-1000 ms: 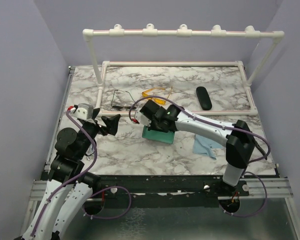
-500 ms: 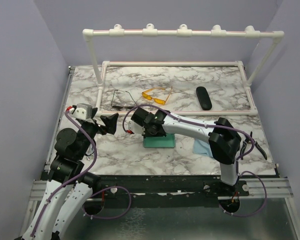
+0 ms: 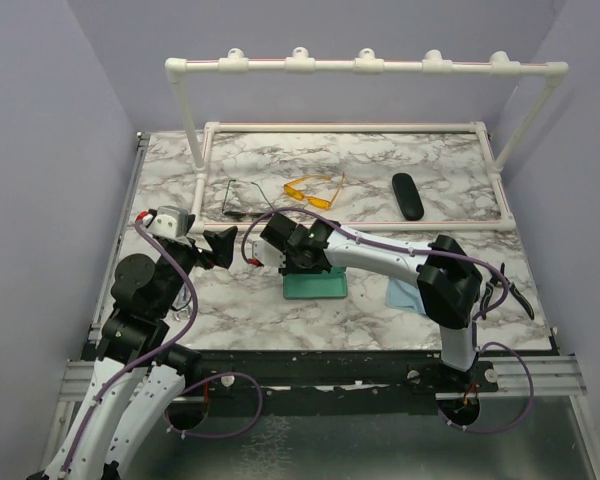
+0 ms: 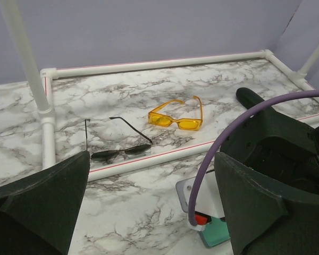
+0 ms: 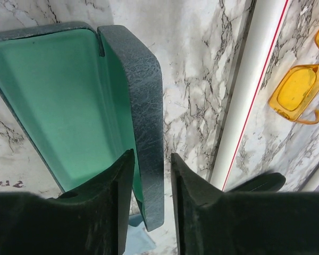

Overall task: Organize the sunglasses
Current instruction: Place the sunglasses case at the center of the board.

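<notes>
Right gripper (image 5: 151, 155) shifting toward 9 o'clock since second ago, straddling lid edge of opened case (image 5: 58, 106), jaws narrowly parted, pinch unclear, probably keeping lid open. Left gripper (image 4: 151, 175) waiting, spread wide. Beyond pipe rail (image 4: 165, 155): dark wire sunglasses (image 4: 105, 155) lying unfolded at 11 o'clock, orange sunglasses (image 4: 187, 124) at 12 o'clock, awaiting pickup.

Sunglasses, two pairs, both beyond the white pipe rail (image 4: 149, 162).

Dark wire-framed pair (image 4: 109, 155): thin frame, dark lenses, arms unfolded and pointing away from the rail, lenses just beside it.

Yellow-orange pair (image 4: 187, 124): translucent, arms unfolded, farther from the rail, right of the dark pair.
</notes>
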`<action>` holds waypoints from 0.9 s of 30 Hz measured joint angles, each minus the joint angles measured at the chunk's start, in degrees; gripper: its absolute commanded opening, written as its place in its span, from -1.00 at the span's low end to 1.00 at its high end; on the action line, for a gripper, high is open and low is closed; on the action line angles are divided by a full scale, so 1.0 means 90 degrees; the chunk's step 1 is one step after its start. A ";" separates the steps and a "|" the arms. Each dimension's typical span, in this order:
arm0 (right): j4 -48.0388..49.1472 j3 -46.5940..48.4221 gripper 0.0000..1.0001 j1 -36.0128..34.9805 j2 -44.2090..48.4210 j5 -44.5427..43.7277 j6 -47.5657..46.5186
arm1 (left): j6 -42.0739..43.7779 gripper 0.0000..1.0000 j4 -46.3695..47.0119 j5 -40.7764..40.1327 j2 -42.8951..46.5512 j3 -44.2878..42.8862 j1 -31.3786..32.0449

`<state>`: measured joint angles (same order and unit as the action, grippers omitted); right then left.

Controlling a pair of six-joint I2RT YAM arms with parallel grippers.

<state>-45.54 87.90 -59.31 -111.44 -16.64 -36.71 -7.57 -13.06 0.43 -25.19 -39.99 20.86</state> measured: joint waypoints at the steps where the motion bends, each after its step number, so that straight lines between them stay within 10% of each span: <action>1: 0.0012 0.0000 -0.12 0.0000 0.0000 0.0000 -0.0002 | 0.0015 0.98 0.0002 0.0000 0.0000 0.0000 0.0000; 2: 0.0017 0.0000 -0.03 0.0000 0.0000 0.0000 -0.0002 | 0.0019 0.98 0.0002 0.0000 0.0000 0.0000 0.0000; 4: 0.0056 0.0000 0.88 0.0000 0.0000 0.0049 0.0053 | 0.0066 0.98 0.0002 0.0002 0.0000 0.0000 0.0000; 10: 0.0335 -0.0107 1.00 -0.0005 0.0928 0.0619 0.0593 | 0.0090 0.98 0.0012 0.0027 0.0000 0.0010 0.0000; 16: 0.1418 -0.0384 0.92 0.0090 0.3249 0.1413 0.1996 | 0.0034 0.98 0.0143 0.0114 0.0000 0.0267 0.0000; 27: 0.0216 -0.3181 -0.12 0.1090 0.4549 -0.0835 0.7363 | -0.1355 0.94 0.0670 0.0165 -0.0112 0.1506 0.0000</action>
<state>-43.59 59.27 -49.50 -70.50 -24.16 29.56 -19.77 -7.03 1.91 -26.20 -26.44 20.86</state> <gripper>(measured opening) 0.568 0.985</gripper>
